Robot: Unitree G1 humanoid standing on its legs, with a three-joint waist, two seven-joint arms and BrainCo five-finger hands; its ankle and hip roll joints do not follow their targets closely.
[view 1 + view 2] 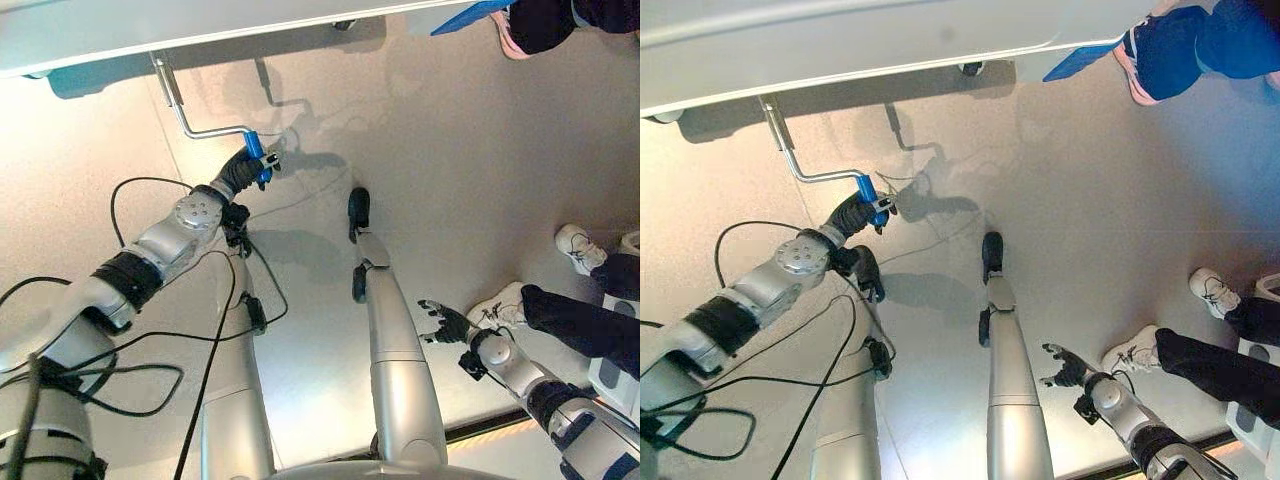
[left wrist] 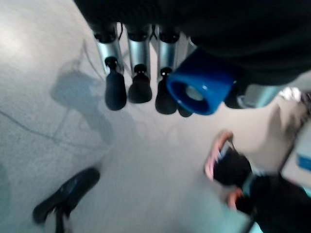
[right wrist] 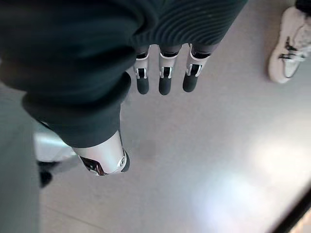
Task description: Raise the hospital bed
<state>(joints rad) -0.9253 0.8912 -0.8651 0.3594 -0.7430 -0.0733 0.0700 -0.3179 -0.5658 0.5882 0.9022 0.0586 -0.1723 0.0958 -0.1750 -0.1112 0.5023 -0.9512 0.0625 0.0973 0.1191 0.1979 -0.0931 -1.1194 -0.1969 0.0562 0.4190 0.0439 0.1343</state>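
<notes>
The hospital bed's pale frame (image 1: pixel 150 30) runs along the top of the left eye view. A bent metal crank rod (image 1: pixel 185 120) hangs down from it and ends in a blue handle (image 1: pixel 253 147). My left hand (image 1: pixel 238 174) is shut on that handle, low above the floor. In the left wrist view the handle's open blue end (image 2: pixel 201 83) sticks out beside my curled fingers (image 2: pixel 115 90). My right hand (image 1: pixel 445 322) hangs open down at the lower right, away from the bed, its fingers (image 3: pixel 163 80) straight over bare floor.
A person's pink shoe (image 1: pixel 505 35) and a blue flat board (image 1: pixel 470 15) lie by the bed's far end. Another person's white sneakers (image 1: pixel 580 245) (image 1: pixel 495 310) stand close to my right hand. A bed caster (image 1: pixel 970 69) shows under the frame.
</notes>
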